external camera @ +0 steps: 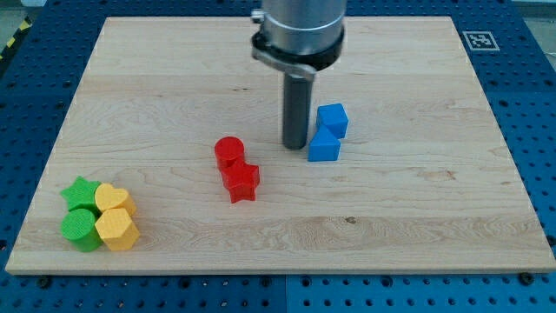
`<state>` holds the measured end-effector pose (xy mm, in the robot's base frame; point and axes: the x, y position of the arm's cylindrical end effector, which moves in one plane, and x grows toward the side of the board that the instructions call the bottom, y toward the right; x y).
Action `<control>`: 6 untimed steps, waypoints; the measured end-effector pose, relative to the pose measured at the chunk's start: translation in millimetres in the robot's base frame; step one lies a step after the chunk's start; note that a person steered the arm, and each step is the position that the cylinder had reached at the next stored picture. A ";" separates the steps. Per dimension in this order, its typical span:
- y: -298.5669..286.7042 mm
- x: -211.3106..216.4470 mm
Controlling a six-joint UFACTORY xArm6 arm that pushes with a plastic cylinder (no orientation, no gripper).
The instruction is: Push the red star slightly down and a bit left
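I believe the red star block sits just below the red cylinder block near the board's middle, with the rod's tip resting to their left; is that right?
Not quite. The camera view shows my tip to the right of the pair, beside the blue blocks, not to their left. The rest holds: the red star block sits just below the red cylinder block, near the middle of the wooden board.

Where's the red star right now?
The red star sits near the board's middle, touching the red cylinder above it, down-left of my tip.

Looked matt and plastic: red star [241,182]. Stood on pale, smooth-grained wooden board [417,217]; dark matt rod, my tip [294,145], below shiny metal collar [300,39].
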<state>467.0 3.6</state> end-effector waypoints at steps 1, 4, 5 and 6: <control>-24.6 18.3; -21.9 77.4; -22.0 96.5; -32.3 98.8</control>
